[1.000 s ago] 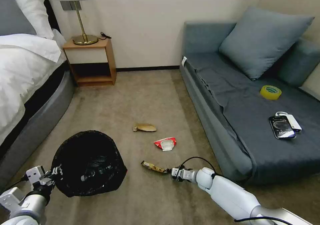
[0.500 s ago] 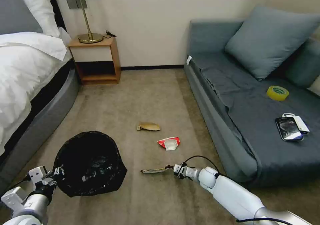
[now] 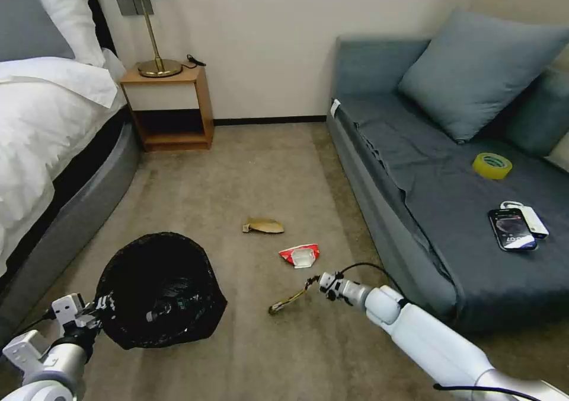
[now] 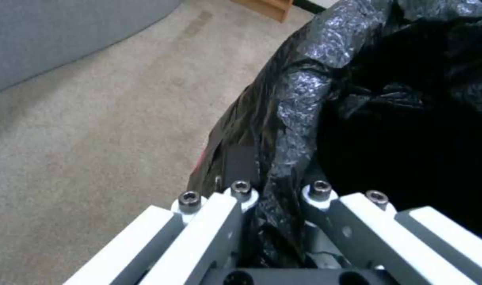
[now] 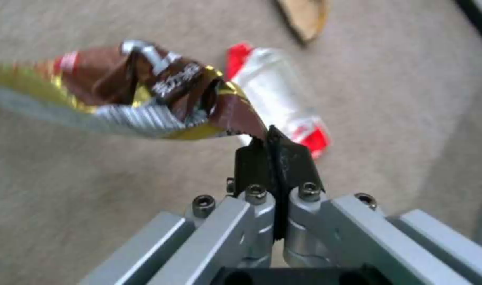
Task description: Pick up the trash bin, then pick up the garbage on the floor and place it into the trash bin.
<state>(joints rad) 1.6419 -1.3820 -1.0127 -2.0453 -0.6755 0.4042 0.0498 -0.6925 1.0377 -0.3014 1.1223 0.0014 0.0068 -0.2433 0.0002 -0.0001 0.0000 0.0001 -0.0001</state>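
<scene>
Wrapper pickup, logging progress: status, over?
Right pincer shut on wrapper, lifted off carpet. Left pincer shut on trash bin rim. Red-white packet, tan paper on floor.

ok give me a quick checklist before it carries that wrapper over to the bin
1. Right gripper shut on the yellow-brown wrapper: ok, though it pinches only one corner.
2. Wrapper off the carpet: cannot tell; in the head view its far end hangs low.
3. Left gripper shut on the trash bin rim: ok, bag liner is between the fingers.
4. Bin mouth open and facing up: ok.
5. Path from wrapper to bin free: ok, bare carpet between them.
6. Remaining litter: not ok, red-white packet and tan paper still lie on the floor.
</scene>
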